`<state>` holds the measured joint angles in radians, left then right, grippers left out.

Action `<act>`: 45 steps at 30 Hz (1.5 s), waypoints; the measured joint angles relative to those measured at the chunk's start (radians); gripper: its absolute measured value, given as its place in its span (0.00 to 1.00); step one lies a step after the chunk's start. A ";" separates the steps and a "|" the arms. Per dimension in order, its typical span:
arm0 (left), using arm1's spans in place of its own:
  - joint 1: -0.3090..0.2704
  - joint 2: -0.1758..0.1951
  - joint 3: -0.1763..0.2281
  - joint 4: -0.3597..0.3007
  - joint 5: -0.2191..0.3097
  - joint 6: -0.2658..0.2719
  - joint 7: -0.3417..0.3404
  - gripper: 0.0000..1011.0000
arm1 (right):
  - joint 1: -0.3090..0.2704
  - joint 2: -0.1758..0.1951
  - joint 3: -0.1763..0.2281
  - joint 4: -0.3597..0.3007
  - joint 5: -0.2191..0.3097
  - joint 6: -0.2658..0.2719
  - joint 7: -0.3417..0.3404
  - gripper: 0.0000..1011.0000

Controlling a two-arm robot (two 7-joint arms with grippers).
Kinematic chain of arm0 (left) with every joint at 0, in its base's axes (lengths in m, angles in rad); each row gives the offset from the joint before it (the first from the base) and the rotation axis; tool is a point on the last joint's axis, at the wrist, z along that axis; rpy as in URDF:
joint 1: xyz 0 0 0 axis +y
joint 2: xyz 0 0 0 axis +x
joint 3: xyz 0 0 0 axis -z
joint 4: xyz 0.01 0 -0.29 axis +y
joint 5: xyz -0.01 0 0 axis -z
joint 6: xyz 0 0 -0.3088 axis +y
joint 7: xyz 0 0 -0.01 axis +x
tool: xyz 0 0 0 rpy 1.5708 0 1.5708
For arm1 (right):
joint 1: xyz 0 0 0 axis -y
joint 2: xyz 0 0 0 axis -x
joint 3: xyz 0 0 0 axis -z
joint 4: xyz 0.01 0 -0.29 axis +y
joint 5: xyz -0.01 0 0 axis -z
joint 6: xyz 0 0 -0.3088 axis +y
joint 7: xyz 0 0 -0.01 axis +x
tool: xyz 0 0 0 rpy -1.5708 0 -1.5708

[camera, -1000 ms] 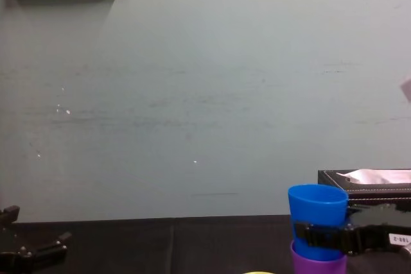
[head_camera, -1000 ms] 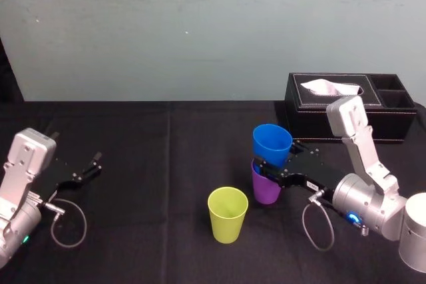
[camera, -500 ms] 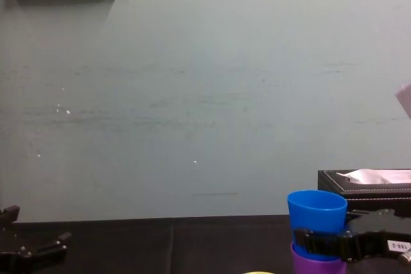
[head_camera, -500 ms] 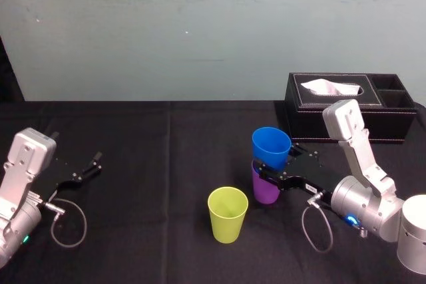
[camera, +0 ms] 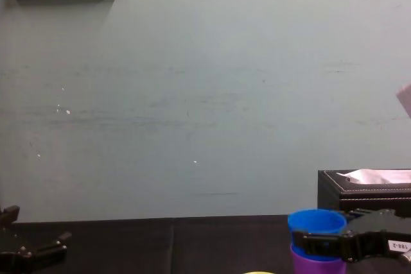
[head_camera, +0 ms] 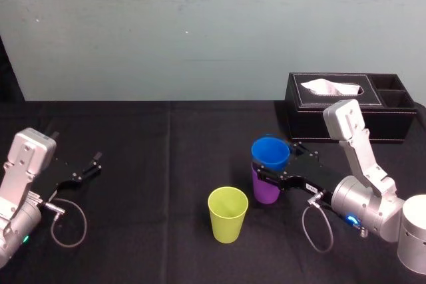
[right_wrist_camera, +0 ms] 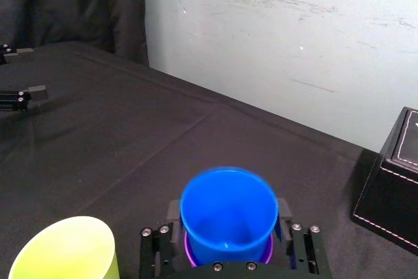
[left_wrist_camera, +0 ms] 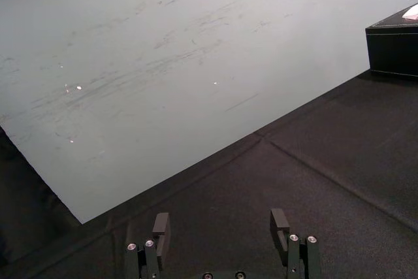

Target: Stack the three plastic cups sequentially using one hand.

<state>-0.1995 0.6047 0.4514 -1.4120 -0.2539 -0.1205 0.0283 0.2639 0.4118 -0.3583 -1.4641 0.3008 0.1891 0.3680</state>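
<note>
The blue cup (head_camera: 270, 152) sits partway down inside the purple cup (head_camera: 266, 189), right of the table's middle. My right gripper (head_camera: 273, 162) stands around the pair with its jaws open, one finger on each side of the blue cup (right_wrist_camera: 228, 210) and a small gap to its wall. In the right wrist view a thin purple rim (right_wrist_camera: 188, 247) shows under the blue one. In front and to the left, the yellow-green cup (head_camera: 227, 214) stands alone and upright. My left gripper (head_camera: 86, 167) rests open at the far left, with nothing between its fingers (left_wrist_camera: 161, 227).
A black tissue box (head_camera: 346, 108) stands at the back right, just behind the right arm. A grey cable loop (head_camera: 66, 224) lies by the left arm. Black cloth covers the table up to a pale wall behind.
The blue cup has dropped from the right gripper's hold down into the purple cup. The right jaws have widened. The left arm has not moved.
</note>
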 joint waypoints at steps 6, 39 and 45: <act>0.000 0.000 0.000 0.000 0.000 0.000 0.000 0.99 | 0.000 0.000 0.000 0.000 0.001 0.001 -0.001 0.98; 0.000 0.000 0.000 0.000 0.000 0.000 0.000 0.99 | -0.243 0.138 0.087 -0.269 0.101 -0.022 0.058 0.99; 0.000 0.000 0.000 0.000 0.000 0.000 0.000 0.99 | -0.314 0.178 0.087 -0.311 0.123 -0.021 0.065 0.99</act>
<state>-0.1995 0.6047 0.4515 -1.4119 -0.2539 -0.1205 0.0283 -0.0500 0.5901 -0.2708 -1.7750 0.4242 0.1678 0.4330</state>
